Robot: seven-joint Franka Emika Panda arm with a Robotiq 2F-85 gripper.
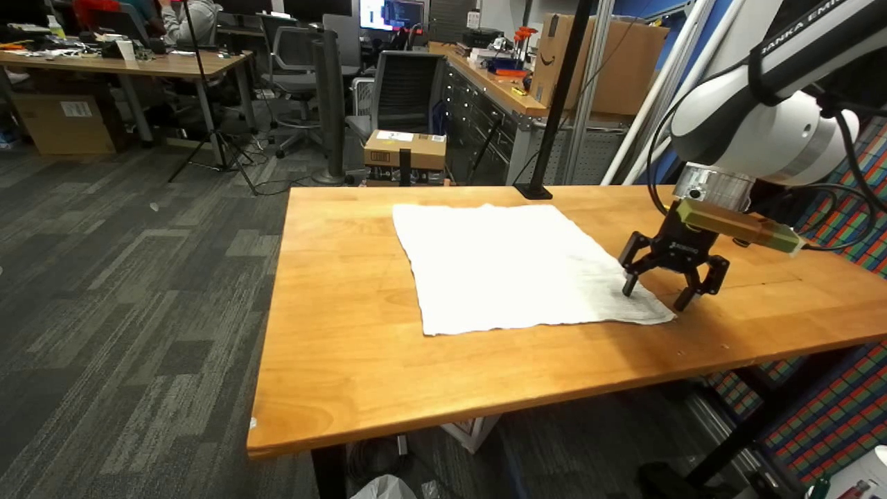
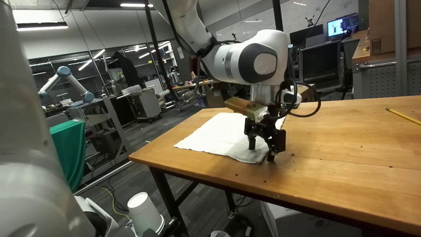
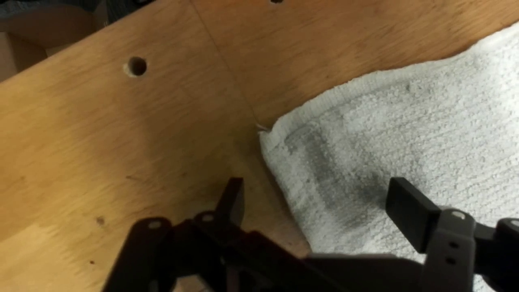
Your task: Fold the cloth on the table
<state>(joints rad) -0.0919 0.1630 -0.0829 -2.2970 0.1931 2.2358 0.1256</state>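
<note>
A white cloth lies flat and spread out on the wooden table in both exterior views (image 1: pixel 513 270) (image 2: pixel 220 136). My gripper is open at one corner of the cloth, as both exterior views show (image 1: pixel 655 296) (image 2: pixel 261 152). In the wrist view the gripper (image 3: pixel 315 182) has one finger over the cloth (image 3: pixel 425 121) and the other over bare wood beside the cloth's edge. The cloth's corner and edge pass between the two fingers. Nothing is held between them. Whether the fingertips touch the cloth or the wood I cannot tell.
The wooden table (image 1: pixel 332 381) has its near edge close to the cloth's corner. A black post (image 1: pixel 533 190) stands on the table's far edge. A yellow pencil (image 2: pixel 403 116) lies on the table, away from the cloth. The wrist view shows holes in the wood (image 3: pixel 137 66).
</note>
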